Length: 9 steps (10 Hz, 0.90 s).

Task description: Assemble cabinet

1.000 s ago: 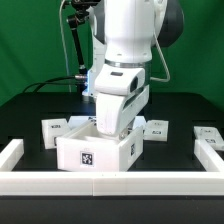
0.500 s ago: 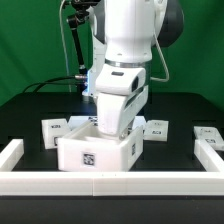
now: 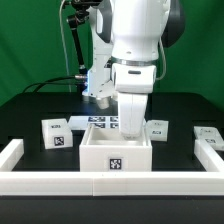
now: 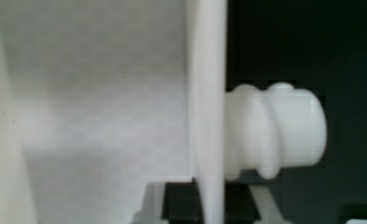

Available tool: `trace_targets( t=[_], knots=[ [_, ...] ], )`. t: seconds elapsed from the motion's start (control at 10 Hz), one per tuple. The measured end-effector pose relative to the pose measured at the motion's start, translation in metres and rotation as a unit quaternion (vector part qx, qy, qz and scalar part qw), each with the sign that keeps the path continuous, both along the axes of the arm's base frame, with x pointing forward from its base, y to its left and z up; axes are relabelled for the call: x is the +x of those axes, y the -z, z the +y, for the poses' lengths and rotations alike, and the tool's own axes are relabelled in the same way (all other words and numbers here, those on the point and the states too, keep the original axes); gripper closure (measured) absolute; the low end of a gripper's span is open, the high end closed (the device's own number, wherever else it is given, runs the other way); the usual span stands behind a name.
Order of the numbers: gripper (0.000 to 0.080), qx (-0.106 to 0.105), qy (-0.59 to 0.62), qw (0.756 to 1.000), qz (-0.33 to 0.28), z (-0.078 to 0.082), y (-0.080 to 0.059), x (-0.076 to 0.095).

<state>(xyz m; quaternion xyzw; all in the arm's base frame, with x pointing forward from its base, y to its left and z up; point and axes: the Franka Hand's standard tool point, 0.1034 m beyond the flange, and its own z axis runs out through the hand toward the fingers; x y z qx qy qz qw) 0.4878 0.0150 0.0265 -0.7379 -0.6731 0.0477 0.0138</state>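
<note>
At the front edge of the table a low white rail runs across, with side pieces turning back at both ends. Just behind it, in the middle, stands the cabinet body, a white open-topped box sitting square to the camera, with a black-and-white tag on its front face.

The white arm comes straight down from above, and its hand dips to the rear part of the box. The front wall hides the fingertips, so from here I cannot tell whether the hand is spread or pressed together.

The wrist view settles it. It shows a thin white panel edge-on and very close, a broad pale blurred surface on one side of it, and a ribbed round white knob standing out on the other against the dark table. At the bottom a dark finger shows on each side of the panel, closed on it.

Farther back, a small block with tags lies toward the exterior view's left. A second block lies just beside the arm on the exterior view's right, and a third block lies well off to that side. The marker board lies flat behind the box, partly covered by it.
</note>
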Motion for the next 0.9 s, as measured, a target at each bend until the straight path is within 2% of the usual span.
trace_targets(
  t=[0.3,0.7,0.9],
  knots=[
    [0.0758,0.006,-0.033,0.999,-0.005,0.002,0.001,0.001],
    [0.0758,0.014,-0.056,0.998,-0.006,0.043,0.003,0.005],
    [0.0758,0.017,-0.049,0.999,-0.012,0.061,0.004,0.014]
  ],
)
